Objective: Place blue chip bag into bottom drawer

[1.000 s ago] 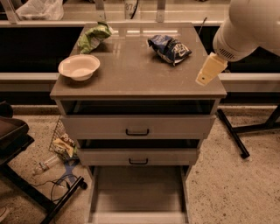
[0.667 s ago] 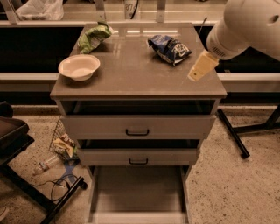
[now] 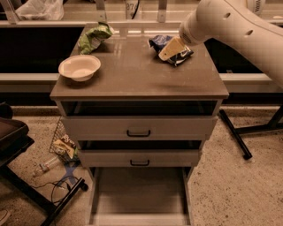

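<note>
Camera view: jaws overlap the blue chip bag [image 3: 155, 43] on the cabinet top [image 3: 132, 77], opening indiscernible.

- 1 cabinet [image 3: 132, 81]
- 3 drawers: top drawer [image 3: 110, 127], middle drawer [image 3: 106, 157], bottom drawer [image 3: 139, 194] (the open one)
- 2 black handles [image 3: 138, 133], one each on the top and middle drawers
- 2 snack bags: 1 blue chip bag [image 3: 185, 55], 1 green snack bag [image 3: 93, 37]
- 1 bowl [image 3: 79, 67]
- 1 gripper [image 3: 170, 49], over the blue chip bag at the cabinet top's back right
- 1 white plastic bag [image 3: 40, 9], back left

Robot lab — drawer cabinet [image 3: 132, 77], floor cables [image 3: 56, 190], claw [image 3: 170, 48] over its top.
</note>
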Available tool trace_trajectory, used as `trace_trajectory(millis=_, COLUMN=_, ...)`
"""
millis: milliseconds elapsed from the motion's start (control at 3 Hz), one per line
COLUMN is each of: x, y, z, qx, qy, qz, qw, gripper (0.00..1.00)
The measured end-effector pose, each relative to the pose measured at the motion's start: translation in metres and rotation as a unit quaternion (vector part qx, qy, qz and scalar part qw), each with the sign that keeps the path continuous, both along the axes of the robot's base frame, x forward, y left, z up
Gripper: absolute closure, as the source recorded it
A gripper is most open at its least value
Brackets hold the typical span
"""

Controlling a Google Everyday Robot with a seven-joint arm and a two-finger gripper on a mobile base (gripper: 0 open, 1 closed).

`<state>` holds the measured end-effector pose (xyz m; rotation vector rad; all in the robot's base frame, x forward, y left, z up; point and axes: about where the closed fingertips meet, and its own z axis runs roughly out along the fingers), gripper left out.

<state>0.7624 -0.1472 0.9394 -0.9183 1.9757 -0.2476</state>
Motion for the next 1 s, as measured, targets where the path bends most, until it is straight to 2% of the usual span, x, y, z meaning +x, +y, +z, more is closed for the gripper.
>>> trace_trajectory(millis=333, x=0.056, y=0.025, z=-0.022, qx=0.037, qy=0.008, qz=0.005, qw=0.9993, gripper=0.0)
trace_trajectory(millis=667, x=0.08, y=0.032, z=-0.044, qx=0.055, qy=0.025, qz=0.0, qw=0.9982, gripper=0.0)
trace_trajectory(millis=1000, x=0.097, y=0.039, z=-0.066, qx=0.062, qy=0.039, qz=-0.01, qw=0.9973, gripper=0.26)
